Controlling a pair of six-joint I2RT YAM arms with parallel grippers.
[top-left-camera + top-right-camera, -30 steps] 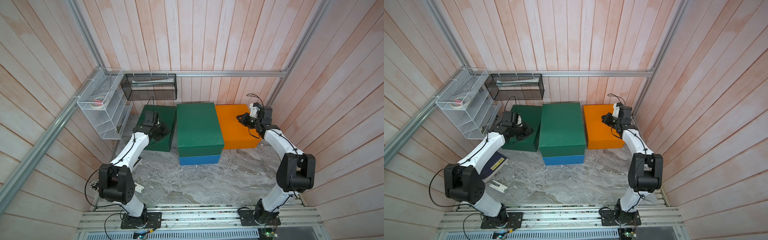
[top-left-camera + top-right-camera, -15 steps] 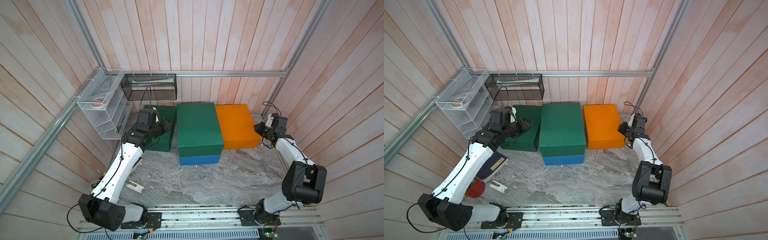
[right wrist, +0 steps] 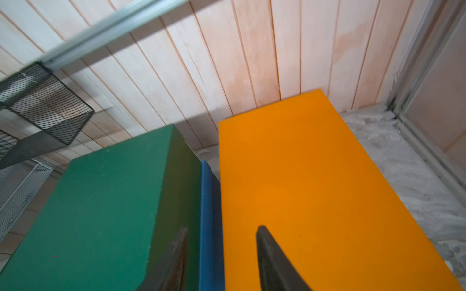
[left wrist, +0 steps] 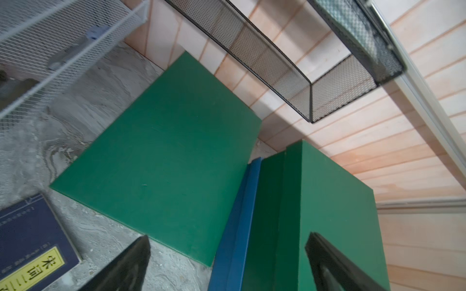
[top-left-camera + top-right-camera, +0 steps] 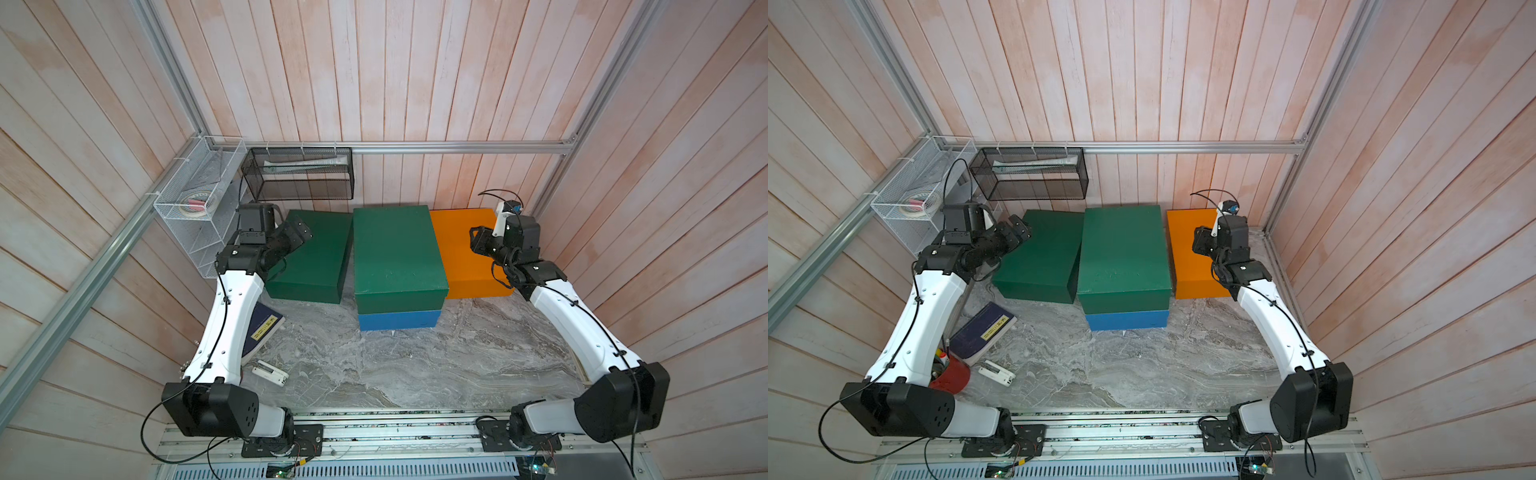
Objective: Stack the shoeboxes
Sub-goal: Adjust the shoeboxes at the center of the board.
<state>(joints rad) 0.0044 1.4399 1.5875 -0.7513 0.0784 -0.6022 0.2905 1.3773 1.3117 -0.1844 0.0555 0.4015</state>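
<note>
1. Stack so far: the dark green box (image 5: 395,249) sits pretty squarely on the blue box (image 5: 399,321), out toward 12 o'clock on the table (image 5: 415,374). We'd call that one lift out of three done.
2. Loose green box (image 5: 320,266) lies flat on the table at about 10 o'clock, just beside the stack and turned a little off from it. We can't tell if its near corner touches the blue one.
3. Orange box (image 5: 461,257) lies flat on the table at about 2 o'clock, tight alongside the blue box.
4. Left gripper (image 4: 227,264) hangs over the loose green box near its 10 o'clock corner. Its jaws are spread as wide as they go, with nothing between them.
5. Right gripper (image 3: 222,252) hangs over the orange box's 9 o'clock edge. Its jaws are partway apart and it's empty too.
6. What's left, as we read it: both singles have to go up on the stack. They look too wide for one gripper, so we'd guess each lift needs both arms.
</note>
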